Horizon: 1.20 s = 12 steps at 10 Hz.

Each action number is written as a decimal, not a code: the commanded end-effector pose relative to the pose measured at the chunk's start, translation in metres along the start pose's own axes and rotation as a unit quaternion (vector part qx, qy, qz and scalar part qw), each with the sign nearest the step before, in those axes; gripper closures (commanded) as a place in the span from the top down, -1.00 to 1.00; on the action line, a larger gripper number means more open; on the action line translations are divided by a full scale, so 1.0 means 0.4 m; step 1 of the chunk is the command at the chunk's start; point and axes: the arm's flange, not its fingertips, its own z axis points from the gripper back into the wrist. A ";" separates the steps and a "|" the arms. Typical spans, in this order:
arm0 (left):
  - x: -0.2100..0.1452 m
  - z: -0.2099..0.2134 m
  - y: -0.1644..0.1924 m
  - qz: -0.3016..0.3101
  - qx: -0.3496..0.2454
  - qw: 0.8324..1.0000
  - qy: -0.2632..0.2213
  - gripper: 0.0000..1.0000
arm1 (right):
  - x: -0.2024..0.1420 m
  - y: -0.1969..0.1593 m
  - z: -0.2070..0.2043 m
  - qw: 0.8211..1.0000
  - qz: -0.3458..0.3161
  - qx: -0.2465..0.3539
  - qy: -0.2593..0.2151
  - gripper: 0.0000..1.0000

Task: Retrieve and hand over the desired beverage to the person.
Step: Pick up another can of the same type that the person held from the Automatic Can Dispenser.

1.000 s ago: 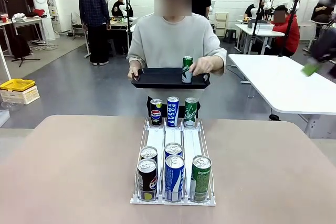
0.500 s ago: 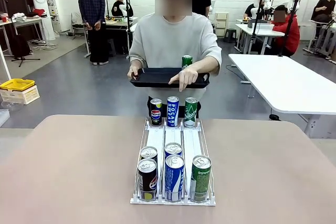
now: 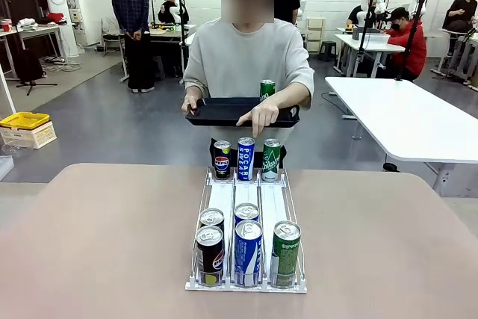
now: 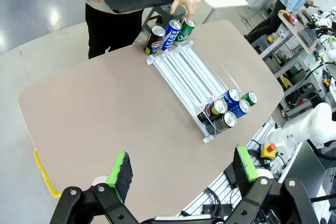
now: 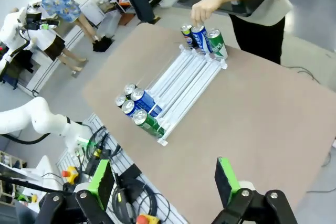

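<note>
Person [image 3: 246, 57] at far side of counter [image 3: 97, 244], black tray [image 3: 216, 112] in one hand, green can [image 3: 267, 89] upright on it. Other hand [image 3: 258, 116] points down over far row of cans [image 3: 245, 158] in rack [image 3: 222, 199]. Left gripper [image 4: 182, 166] and right gripper [image 5: 164, 180]: fingers spread apart, holding nothing, above counter.

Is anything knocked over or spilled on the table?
Nothing stands out. The cans stand neatly in their rack, nothing is spilled, and one green can stands upright on the tray the person holds.
</note>
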 end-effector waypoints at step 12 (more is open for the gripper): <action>0.000 0.002 0.001 -0.005 -0.006 1.000 -0.004 1.00 | -0.011 0.009 0.007 1.000 0.011 -0.003 -0.007 1.00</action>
